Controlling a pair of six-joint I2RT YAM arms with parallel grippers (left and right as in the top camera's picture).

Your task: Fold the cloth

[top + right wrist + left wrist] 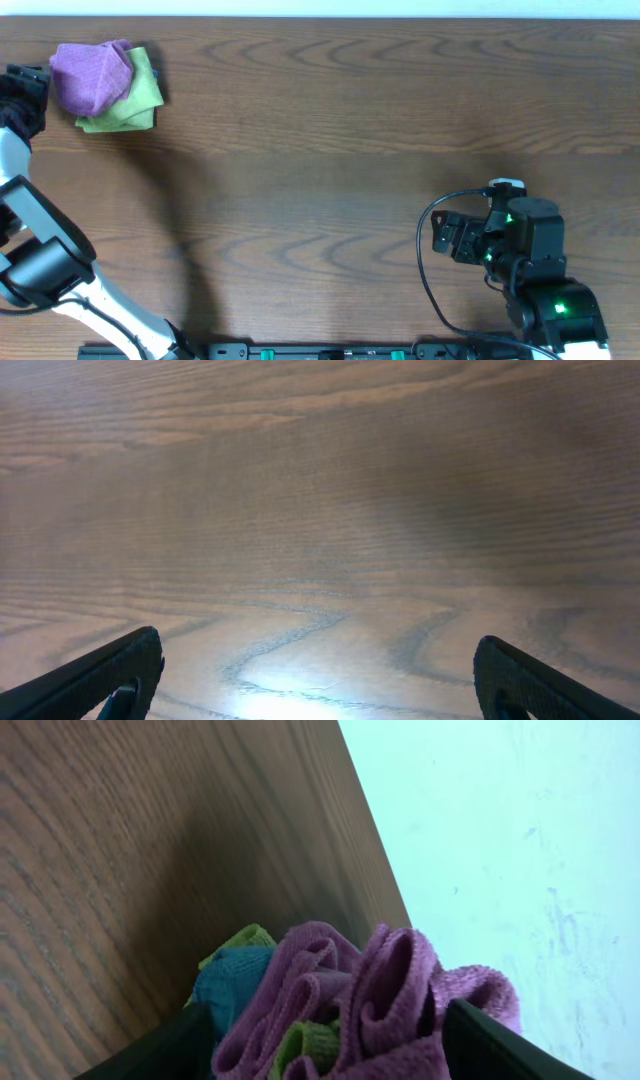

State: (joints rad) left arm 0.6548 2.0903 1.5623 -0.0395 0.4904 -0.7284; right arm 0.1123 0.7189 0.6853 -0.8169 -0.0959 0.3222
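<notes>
Several limp, soft cloths [92,75] bunched at the bench's [350,150] far-left corner; left jaws straddle them, grip unclear; right jaws released; pinch an edge.

- The overhead camera looks straight down on the desk [330,120] from high above. It takes in the full width, with the far edge along the top of the frame and both arm bases at the near edge.
- The left wrist camera sits low and very close at the far left corner. It faces past the far edge, and the cloths fill its lower frame between the left tool [330,1055] fingers [495,1045].
- The right wrist camera hangs low over the near right part, looking across bare wood between the right tool [320,675] fingers [100,670].
- Overhead and left wrist views share the far left corner with the cloths.
</notes>
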